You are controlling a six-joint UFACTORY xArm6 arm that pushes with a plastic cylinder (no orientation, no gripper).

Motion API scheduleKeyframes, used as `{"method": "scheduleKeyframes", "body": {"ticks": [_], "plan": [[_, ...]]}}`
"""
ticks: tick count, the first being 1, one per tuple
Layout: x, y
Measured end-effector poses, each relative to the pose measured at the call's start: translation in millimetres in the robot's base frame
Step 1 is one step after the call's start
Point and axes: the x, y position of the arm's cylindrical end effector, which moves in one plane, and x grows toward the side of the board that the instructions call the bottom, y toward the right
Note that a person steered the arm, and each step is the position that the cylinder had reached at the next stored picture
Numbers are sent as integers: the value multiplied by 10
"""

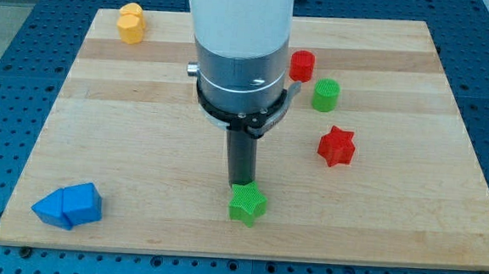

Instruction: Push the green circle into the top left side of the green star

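Tip (241, 185) down just behind green star (247, 203), touching or nearly so, cannot tell which; no fingers here, only a bare rod. Green circle (325, 95) well apart toward the view's upper right, beside red circle (301, 66), likely needing a push down-left. No containers on board (142, 148).

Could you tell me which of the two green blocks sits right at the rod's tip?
The green star, touching my tip; the green circle lies toward the view's upper right.
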Motion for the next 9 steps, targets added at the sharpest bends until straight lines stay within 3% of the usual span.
{"method": "scheduleKeyframes", "body": {"ticks": [2,4,5,6,8,9], "plan": [[0,443],[-73,1561],[-545,2126],[-1250,2170],[-1968,1539],[-1957,1385]]}}
